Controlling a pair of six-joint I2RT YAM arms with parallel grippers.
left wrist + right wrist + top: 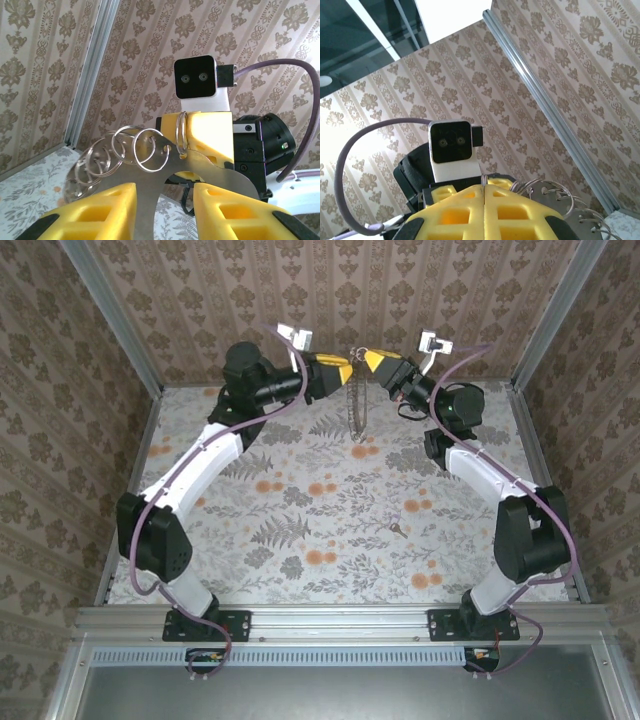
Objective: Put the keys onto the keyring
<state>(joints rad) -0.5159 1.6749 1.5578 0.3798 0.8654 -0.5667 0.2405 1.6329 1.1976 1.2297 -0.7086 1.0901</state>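
Observation:
The keyring (355,410) is a flat metal plate with rings through its edge, hanging between my two grippers, raised at the back of the table. My right gripper (369,360) is shut on one ring (484,178), pinched in the seam of its yellow fingers (210,135). That ring passes through a hole in the plate (150,175), which carries several more rings (120,150). My left gripper (165,210) has its fingers apart, with the plate lying across their tips; I cannot tell if they touch it. One small key (398,531) lies on the floral table, nearer the right arm.
Patterned walls and aluminium posts (130,340) close in the back and sides. The keyring's lower end (360,450) hangs just above the table at the back middle. The right arm's elbow (455,405) is close to the right wall.

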